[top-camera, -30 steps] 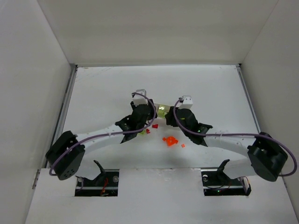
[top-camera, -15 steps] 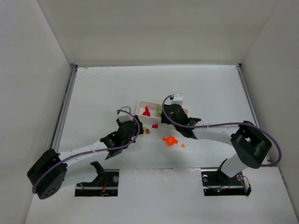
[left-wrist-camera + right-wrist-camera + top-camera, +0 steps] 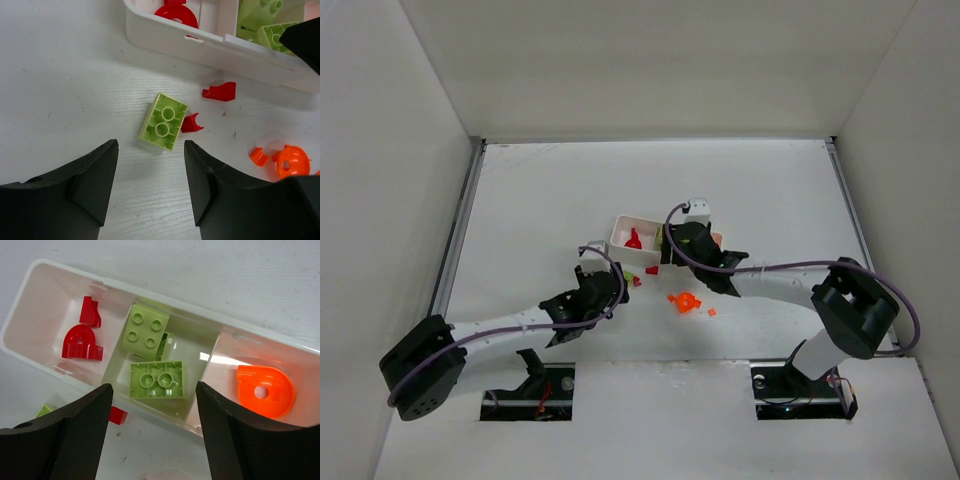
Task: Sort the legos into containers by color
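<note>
Overhead, white walls box in the desk (image 3: 540, 190) on its left, far and right sides, with wide open surface between those walls and the work gathered near the middle. Both arms reach in from the near edge, and their hands stand close together, with little room between them. The long white tray (image 3: 618, 236) lies slantwise just beyond the left hand (image 3: 610, 282) and under the right hand (image 3: 672, 243). Seen from the right wrist, the tray (image 3: 40, 315) holds a red arch (image 3: 80, 344) and a small red piece (image 3: 90, 311) in one end compartment, three lime bricks (image 3: 145, 331) in the middle one and an orange disc (image 3: 265, 391) in the other end. The right hand (image 3: 154, 390) hovers above the middle compartment, fingers spread wide and holding nothing. The left hand (image 3: 151, 160) is partly open and empty, low over the desk. A loose lime brick (image 3: 163, 121) lies on the desk just ahead of its gap, short of the tray wall (image 3: 165, 37), with a red chip (image 3: 191, 123) touching the brick's side. Another red piece (image 3: 220, 91) lies nearer the tray, and two orange pieces (image 3: 290, 161) sit off beside the hand's right finger.
</note>
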Robot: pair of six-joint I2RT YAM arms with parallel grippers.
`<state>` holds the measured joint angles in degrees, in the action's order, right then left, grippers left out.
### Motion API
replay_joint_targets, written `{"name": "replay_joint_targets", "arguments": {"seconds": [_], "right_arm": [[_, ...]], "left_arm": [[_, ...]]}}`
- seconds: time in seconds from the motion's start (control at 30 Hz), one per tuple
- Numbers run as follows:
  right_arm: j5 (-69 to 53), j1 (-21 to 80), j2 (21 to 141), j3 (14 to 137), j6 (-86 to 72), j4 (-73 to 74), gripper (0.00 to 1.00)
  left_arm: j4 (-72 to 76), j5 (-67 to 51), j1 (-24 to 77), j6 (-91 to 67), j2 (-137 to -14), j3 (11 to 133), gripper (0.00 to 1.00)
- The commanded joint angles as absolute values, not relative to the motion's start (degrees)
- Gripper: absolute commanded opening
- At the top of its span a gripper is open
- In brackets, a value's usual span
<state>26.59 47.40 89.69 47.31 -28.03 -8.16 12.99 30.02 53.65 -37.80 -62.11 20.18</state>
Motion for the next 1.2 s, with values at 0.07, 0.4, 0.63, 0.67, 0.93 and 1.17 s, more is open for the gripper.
{"name": "replay_joint_targets", "arguments": {"seconds": [0.07,0.4,0.63,0.67,0.93,1.17], "right_arm": [[28.5,47.9,82.9,46.7,-27.5,-9.0,0.74],[28.8,49.0,72.9,37.5,-28.5,-11.1,0.69],[27.3,49.5,74.8,36.2,-28.6,-13.1,0.69],[27.2,49.5,75.0,36.1,-28.6,-13.4,0.69],[25.4,49.5,74.4,35.5,-28.7,-14.8,0.69],[24.8,49.5,74.2,34.6,-28.8,-15.6,0.69]], "left_arm": [[13.3,30.0,54.2,-37.3,-64.2,20.8,0.53],[16.8,29.9,53.1,-33.5,-74.5,24.3,0.50],[17.8,29.7,53.5,-33.0,-73.7,24.8,0.49],[17.6,29.6,53.5,-33.2,-73.3,24.8,0.49],[19.8,27.5,50.4,-33.6,-78.0,26.7,0.55],[22.3,25.5,50.8,-34.5,-84.2,30.3,0.57]]}}
